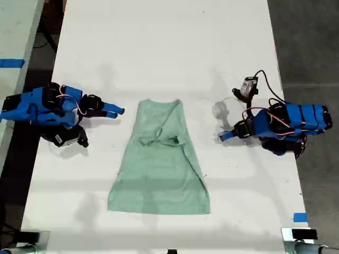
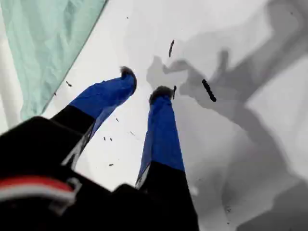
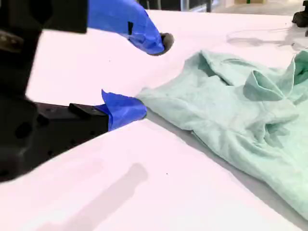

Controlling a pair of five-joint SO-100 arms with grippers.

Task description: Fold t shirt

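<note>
Pale mint-green soft cloth t shirt (image 1: 159, 169) lies flat mid-bench on the smooth white bench (image 1: 159, 42). Narrow at the end further up the exterior view, flaring wider at the hem nearer that view's bottom edge. Sleeves look folded in over the chest, bunched into a creased knot near the middle. Fabric is matte and lightly wrinkled, and the hem edge is slightly wavy.

My first pincer (image 1: 225, 136), blue plastic fingers on a black body, sits at the exterior view's right, pointing toward the shirt but well clear of it. In the first wrist view the pincer (image 2: 144, 84) has its jaws a small way apart with dark rounded tips over bare bench, gripping nothing. The shirt edge (image 2: 43, 48) shows as a straight green border off to one side. Small dark specks and soft grey shadows mark the bench surface there.

My second pincer (image 1: 115, 111), same blue and black build, is at the exterior view's left, level with the shirt's narrow end and just beside its corner. In the second wrist view the pincer (image 3: 151, 77) has its jaws spread wide and holds nothing. The lower blue finger is held above the bench, its tip a little short of the shirt (image 3: 240, 110) corner. The upper finger is raised, with a dark rounded tip.

Small blue tape strip (image 1: 300, 217) on the bench near the exterior view's lower right corner.
</note>
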